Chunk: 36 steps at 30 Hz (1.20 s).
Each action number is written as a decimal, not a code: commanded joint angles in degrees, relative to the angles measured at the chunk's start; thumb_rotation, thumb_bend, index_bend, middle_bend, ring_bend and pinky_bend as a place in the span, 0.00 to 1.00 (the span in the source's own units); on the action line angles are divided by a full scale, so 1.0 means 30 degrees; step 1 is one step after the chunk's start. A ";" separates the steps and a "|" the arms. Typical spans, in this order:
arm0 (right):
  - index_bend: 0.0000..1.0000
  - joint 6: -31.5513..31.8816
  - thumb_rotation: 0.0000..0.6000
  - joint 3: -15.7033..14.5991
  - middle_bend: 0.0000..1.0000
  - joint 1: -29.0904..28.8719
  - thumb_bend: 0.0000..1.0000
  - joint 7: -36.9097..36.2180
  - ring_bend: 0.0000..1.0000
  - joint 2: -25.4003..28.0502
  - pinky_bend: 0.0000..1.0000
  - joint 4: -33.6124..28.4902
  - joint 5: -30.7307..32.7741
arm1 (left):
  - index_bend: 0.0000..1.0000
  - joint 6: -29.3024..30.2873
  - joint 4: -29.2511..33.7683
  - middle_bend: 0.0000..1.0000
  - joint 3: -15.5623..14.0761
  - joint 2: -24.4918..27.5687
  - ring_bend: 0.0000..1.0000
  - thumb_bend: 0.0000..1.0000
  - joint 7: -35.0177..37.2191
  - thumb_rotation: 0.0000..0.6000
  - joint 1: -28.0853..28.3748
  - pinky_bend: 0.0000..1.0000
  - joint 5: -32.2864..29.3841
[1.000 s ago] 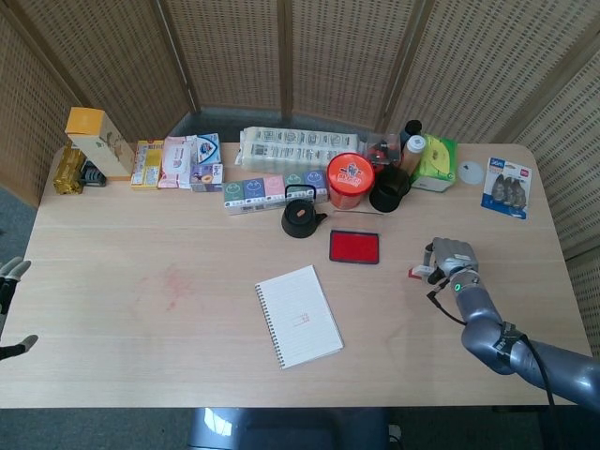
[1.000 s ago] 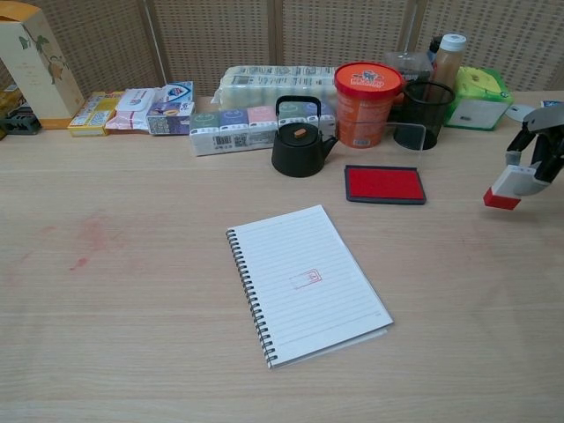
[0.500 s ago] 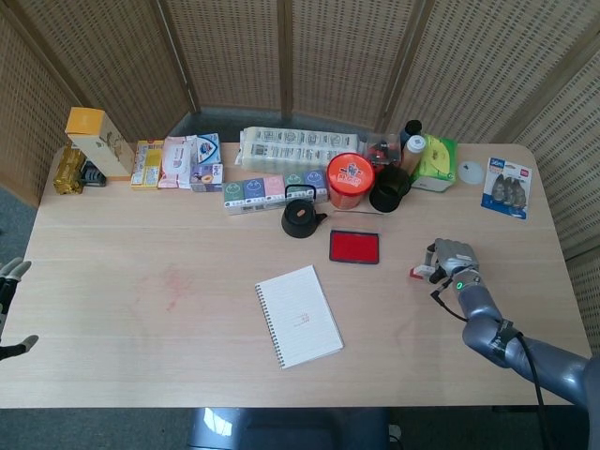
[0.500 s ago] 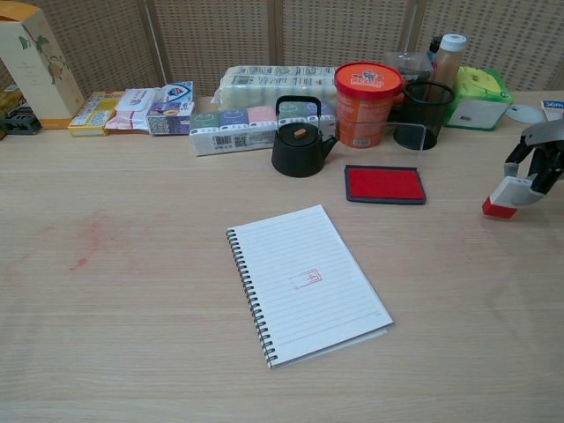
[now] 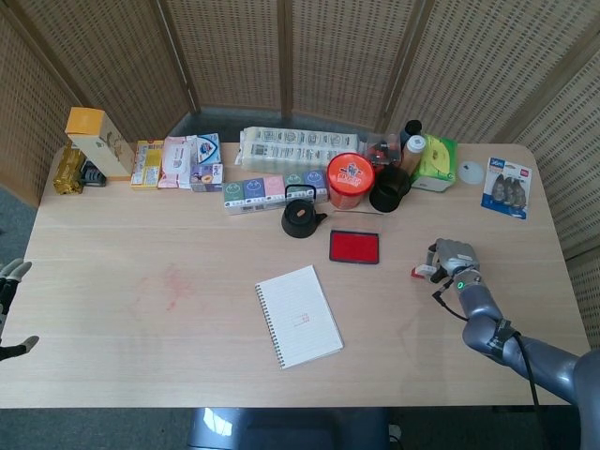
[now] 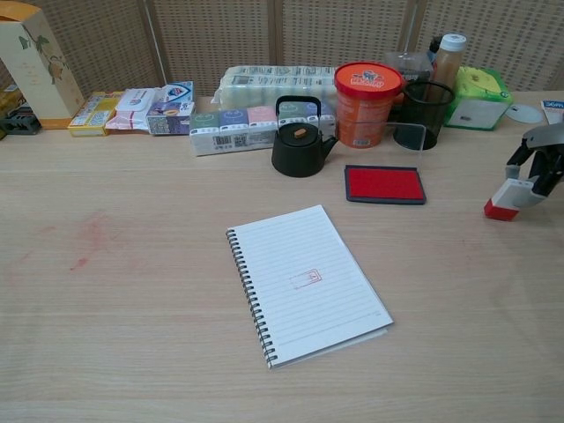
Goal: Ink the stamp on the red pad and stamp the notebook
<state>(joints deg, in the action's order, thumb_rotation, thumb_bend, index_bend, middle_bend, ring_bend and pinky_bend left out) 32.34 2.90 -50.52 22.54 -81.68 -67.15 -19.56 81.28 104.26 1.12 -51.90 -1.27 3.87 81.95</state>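
Stamp [image 6: 505, 199] in my right hand [image 6: 539, 161], pinched between my fingers with its red face tilted down, its lower edge at or just above the table [image 6: 132, 352]; I cannot tell whether it touches. It sits to the right of the red ink pad [image 6: 384, 184], well apart from it. I judge I hold it low and out to the side so it can be set down away from the page.

The notebook [image 6: 306, 283] lies open in front of the red ink pad and to its left, slightly turned, with a small red stamped mark near the middle of the page, so the stamping looks done.

Behind the red ink pad stand a black teapot [image 6: 297, 143], an orange tub [image 6: 367, 102] and a black mesh cup [image 6: 419, 114].

My left hand [image 5: 9, 305] waits far to the left of the pad, off the table edge, fingers spread and holding nothing.
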 commanded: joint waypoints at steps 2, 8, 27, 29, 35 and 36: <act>0.61 -0.0063 1.00 -0.0100 0.87 -0.0054 0.41 -0.0125 1.00 0.0190 1.00 -0.0190 -0.0096 | 0.00 -0.0008 -0.0002 0.00 -0.0025 -0.0014 0.01 0.00 -0.0021 1.00 0.0002 0.00 0.0036; 0.54 -0.0224 1.00 -0.0378 0.86 -0.0216 0.40 -0.0255 1.00 0.0234 1.00 -0.0204 0.0061 | 0.00 -0.0052 0.0022 0.00 -0.0068 -0.0009 0.01 0.01 -0.0044 1.00 0.0015 0.00 0.0072; 0.47 -0.0236 1.00 -0.0809 0.85 -0.0382 0.25 -0.0992 1.00 0.0388 1.00 -0.0395 -0.0436 | 0.00 0.0064 0.0034 0.00 -0.0139 0.0020 0.01 0.00 0.0098 1.00 -0.0058 0.00 0.0188; 0.46 -0.0184 1.00 -0.0854 0.85 -0.0407 0.25 -0.1010 1.00 0.0476 1.00 -0.0535 -0.0478 | 0.00 0.0079 0.0031 0.00 -0.0145 0.0024 0.01 0.00 0.0121 1.00 -0.0067 0.00 0.0200; 0.43 0.0424 1.00 -0.0813 0.85 -0.0418 0.25 -0.1138 1.00 0.1348 1.00 -0.1998 -0.0889 | 0.00 0.0043 0.0011 0.00 -0.0149 0.0048 0.01 0.00 0.0224 1.00 -0.0055 0.00 0.0200; 0.42 0.0631 1.00 -0.0775 0.85 -0.0381 0.25 -0.1185 1.00 0.1661 1.00 -0.2495 -0.1063 | 0.00 0.0044 0.0004 0.00 -0.0149 0.0056 0.01 0.00 0.0236 1.00 -0.0056 0.00 0.0201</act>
<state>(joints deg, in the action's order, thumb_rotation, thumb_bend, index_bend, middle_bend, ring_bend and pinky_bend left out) 33.11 0.37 -51.79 19.31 -78.28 -72.33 -21.89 81.42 104.27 0.67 -51.74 -0.56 3.71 82.55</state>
